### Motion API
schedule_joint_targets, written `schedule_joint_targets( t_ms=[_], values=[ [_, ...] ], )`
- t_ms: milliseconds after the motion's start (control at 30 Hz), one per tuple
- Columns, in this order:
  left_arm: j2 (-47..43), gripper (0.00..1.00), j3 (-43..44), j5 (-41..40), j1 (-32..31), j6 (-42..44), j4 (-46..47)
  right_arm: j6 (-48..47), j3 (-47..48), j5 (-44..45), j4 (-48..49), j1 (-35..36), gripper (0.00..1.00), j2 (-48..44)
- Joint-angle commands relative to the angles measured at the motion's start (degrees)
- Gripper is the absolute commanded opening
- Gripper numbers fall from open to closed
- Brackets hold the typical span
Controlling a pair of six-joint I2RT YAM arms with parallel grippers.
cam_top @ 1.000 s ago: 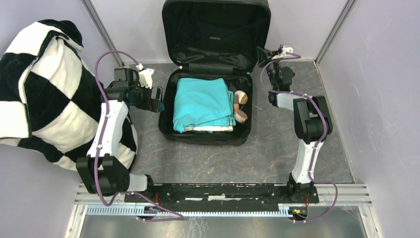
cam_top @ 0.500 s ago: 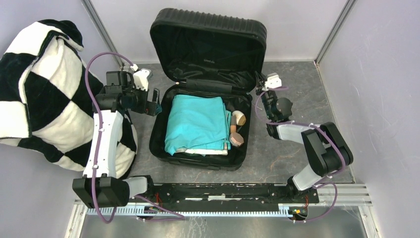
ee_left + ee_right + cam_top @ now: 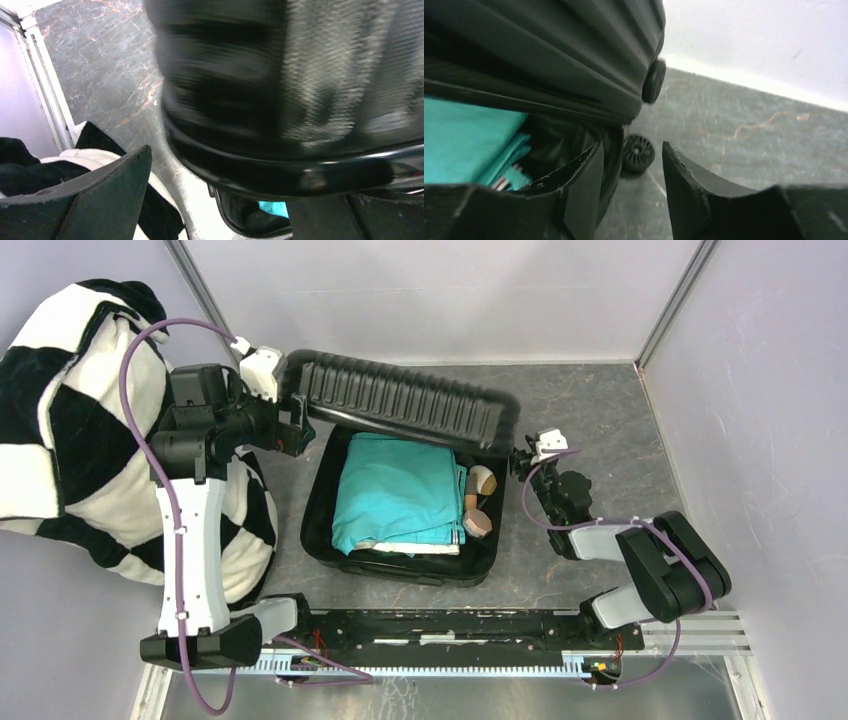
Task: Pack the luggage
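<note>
Grey surface [image 3: 600, 410], black suitcase [image 3: 400, 565] is sitting mid-frame, lid [image 3: 400, 405] hanging half-shut over teal clothes [image 3: 400, 490]. Looks like the left pincer [image 3: 297, 425] is gaping at the lid's left corner; right pincer [image 3: 633, 147] is sitting slightly spread beside a wheel [image 3: 638, 154].

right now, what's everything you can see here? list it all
suitcase: 1, black with a ribbed shell, middle of the table, lid tilted low over the base
wheels: 2 seen, black, at the suitcase's right end
folded clothes: 1 stack, teal on top with a white striped edge beneath, inside the base
rounded things: 2, tan, inside the base to the right of the clothes; cannot tell what they are
blanket: 1, black and white checks, heaped at the left
table: 1, dark grey marbled top
left arm: 1, white and black, jaws open at the lid's left corner
right arm: 1, white and black, jaws a little apart and empty, beside the suitcase's right end
</note>
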Motion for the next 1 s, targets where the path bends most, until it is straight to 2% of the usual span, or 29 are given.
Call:
schedule_joint_targets(
  t_ms=[0,167,267,433,533,700,800,967],
  values=[
    [-2.0,1.0,-1.7,-0.3,0.1,0.7,-2.5,9.7,-1.8,-2.0,-10.8,0.0,0.55,-7.1],
    [-4.0,1.0,-8.9,-5.9,0.1,-0.1,-2.7,22.8,4.4,6.2,-46.5,-0.4,0.53,-13.7],
    [-6.3,1.0,-10.9,-6.1,0.0,1.2,-4.3,27.4,4.6,6.6,-56.2,-1.9,0.5,-14.7],
    [-9.5,1.0,-10.1,-8.4,0.0,5.4,-10.4,33.3,3.8,-6.0,-60.6,-8.7,0.46,-14.5],
    [-11.9,1.0,-10.2,-8.3,0.1,7.5,-13.6,34.9,4.4,-11.9,-60.0,-10.6,0.46,-14.6],
    [-13.8,1.0,-13.5,-8.9,0.1,6.4,-13.7,37.1,6.7,-15.9,-60.0,-11.3,0.58,-16.2],
    [-13.5,1.0,-14.3,-6.3,0.1,6.9,-15.3,38.2,7.4,-19.1,-60.5,-11.5,0.64,-16.9],
    [-13.2,1.0,-10.4,-4.5,0.1,9.2,-19.2,38.7,6.8,-19.5,-62.2,-11.6,0.64,-19.6]
  ],
)
